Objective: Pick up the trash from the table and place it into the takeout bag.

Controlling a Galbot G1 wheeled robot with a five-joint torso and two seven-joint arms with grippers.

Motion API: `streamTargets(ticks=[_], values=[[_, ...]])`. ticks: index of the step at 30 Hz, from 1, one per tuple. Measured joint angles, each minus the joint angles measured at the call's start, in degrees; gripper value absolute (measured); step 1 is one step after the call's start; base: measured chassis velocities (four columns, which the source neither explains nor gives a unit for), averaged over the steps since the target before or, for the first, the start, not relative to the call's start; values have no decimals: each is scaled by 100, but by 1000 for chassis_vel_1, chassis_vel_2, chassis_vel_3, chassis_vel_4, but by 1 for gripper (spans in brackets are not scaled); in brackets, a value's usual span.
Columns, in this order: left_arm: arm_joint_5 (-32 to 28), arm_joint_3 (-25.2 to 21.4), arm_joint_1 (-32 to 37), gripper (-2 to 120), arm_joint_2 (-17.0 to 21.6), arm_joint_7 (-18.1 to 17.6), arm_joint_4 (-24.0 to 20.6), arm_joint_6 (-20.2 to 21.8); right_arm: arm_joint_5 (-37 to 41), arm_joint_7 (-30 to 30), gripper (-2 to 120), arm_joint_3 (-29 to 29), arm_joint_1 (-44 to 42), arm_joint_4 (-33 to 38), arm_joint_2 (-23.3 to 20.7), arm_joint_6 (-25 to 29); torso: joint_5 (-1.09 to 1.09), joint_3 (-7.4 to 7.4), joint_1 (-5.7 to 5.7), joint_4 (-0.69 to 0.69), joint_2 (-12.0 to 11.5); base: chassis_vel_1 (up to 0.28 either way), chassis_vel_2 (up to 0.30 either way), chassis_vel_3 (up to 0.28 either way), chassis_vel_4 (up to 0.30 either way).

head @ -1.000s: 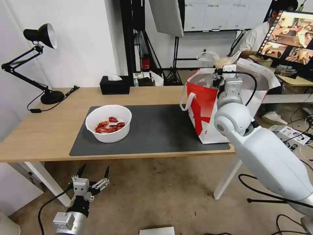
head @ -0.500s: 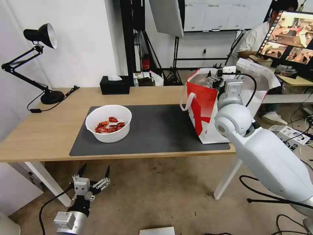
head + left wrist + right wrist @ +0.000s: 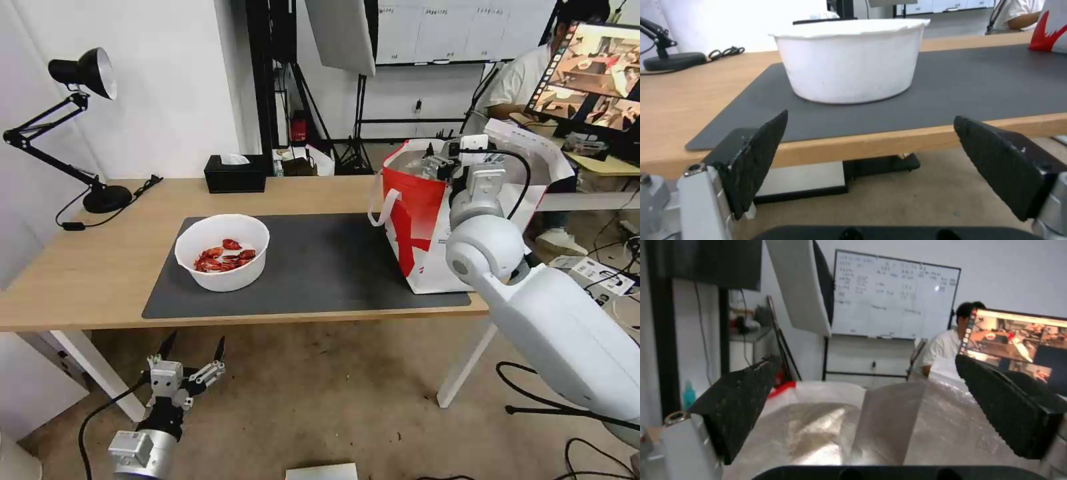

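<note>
Black rubber pads on the right gripper [image 3: 867,406] stand wide apart with nothing between them, poised over the open mouth of the takeout bag [image 3: 420,220], whose silver foil lining fills the space beneath the fingers in the right wrist view. From the head view the right gripper [image 3: 437,163] sits at the bag's upper rim, at the right end of the table [image 3: 87,267]. The left gripper [image 3: 871,166] is likewise spread and empty, held at about the height of the table's front edge and short of it, well apart from any item. Directly beyond its fingers, on the dark grey mat [image 3: 978,80], stands the white round bowl [image 3: 849,60] — upright, with red crayfish shells [image 3: 223,257] lying in its bottom as seen from the head view. The bowl [image 3: 222,251] rests on the left half of the mat, well apart from the bag. The governing relation: the bowl lies ahead of and about level with the left gripper [image 3: 190,363], squarely in line with it, so the left arm is judged much the nearer — the right arm would have to cross the mat. Being round, the bowl offers no long axis; a rim or wall grasp seems required. A black tissue box [image 3: 235,173] stands at the table's far edge, untouched.
</note>
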Motion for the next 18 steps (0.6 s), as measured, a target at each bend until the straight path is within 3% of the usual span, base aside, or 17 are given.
streamTargets(ticks=[6, 8, 15, 18], values=[[9, -7, 49, 100, -17, -4, -50, 2, 189, -439, 100, 437, -637, 516, -302, 507, -1, 0, 0, 0, 0, 0, 0, 0, 0], [43, 6, 89, 100, -29, -2, -87, 2, 432, -1002, 100, 733, -1259, 878, -474, 834, 2, 0, 0, -1, 0, 0, 0, 0, 0], [82, 31, 87, 100, -82, -2, -105, -5, 574, -1881, 100, 1246, -2473, 1418, -625, 1480, 2, 0, -1, -1, 0, 0, 0, 0, 0], [137, 84, 72, 100, -172, 5, -55, -40, 641, -2474, 100, 1645, -3380, 1768, -697, 1802, 0, 0, 0, 0, 0, 0, 0, 0, 0]])
